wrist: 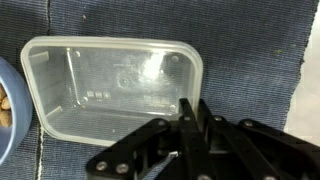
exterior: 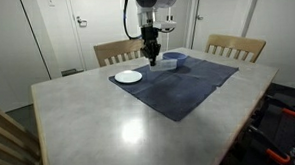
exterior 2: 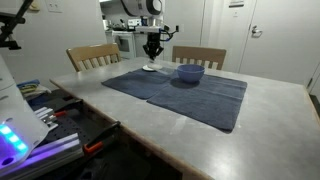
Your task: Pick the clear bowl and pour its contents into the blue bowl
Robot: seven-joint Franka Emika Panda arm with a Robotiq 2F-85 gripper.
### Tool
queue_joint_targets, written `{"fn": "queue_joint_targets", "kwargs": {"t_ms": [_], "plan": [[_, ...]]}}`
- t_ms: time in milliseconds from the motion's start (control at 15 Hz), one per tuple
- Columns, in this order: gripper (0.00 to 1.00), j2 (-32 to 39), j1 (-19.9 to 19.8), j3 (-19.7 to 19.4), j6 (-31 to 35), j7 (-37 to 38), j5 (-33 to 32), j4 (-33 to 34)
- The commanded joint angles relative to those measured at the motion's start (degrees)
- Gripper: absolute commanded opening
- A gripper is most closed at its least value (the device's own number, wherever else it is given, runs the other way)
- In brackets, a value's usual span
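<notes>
The clear bowl (wrist: 110,85) is held, mouth up, above the cloth mat (wrist: 250,50). Its long axis runs side to side across my wrist view, one short end just beside the blue bowl (wrist: 8,110) (brown bits in that one). My gripper (wrist: 186,105) is clenched at the other short end, pinching the rim.

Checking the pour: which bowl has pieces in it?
The blue bowl: tan pieces show inside it at the wrist view's left edge. The clear bowl beside it looks empty.
</notes>
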Motion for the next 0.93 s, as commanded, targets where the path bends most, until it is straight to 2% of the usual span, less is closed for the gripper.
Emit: {"fn": "queue_joint_targets", "kwargs": {"t_ms": [0, 600, 667, 733, 867], "plan": [[0.02, 2.63, -2.11, 1.84, 0.12, -3.69, 0.22, 3.33], [0.02, 5.24, -3.39, 2.62, -0.49, -5.76, 0.5, 6.32], [0.09, 5.39, -3.37, 2.63, -0.62, -5.76, 0.45, 6.58], [0.34, 5.44, -3.31, 2.62, -0.84, -5.75, 0.33, 6.82], [0.41, 5.48, -3.21, 2.57, -1.15, -5.71, 0.15, 7.2]]}}
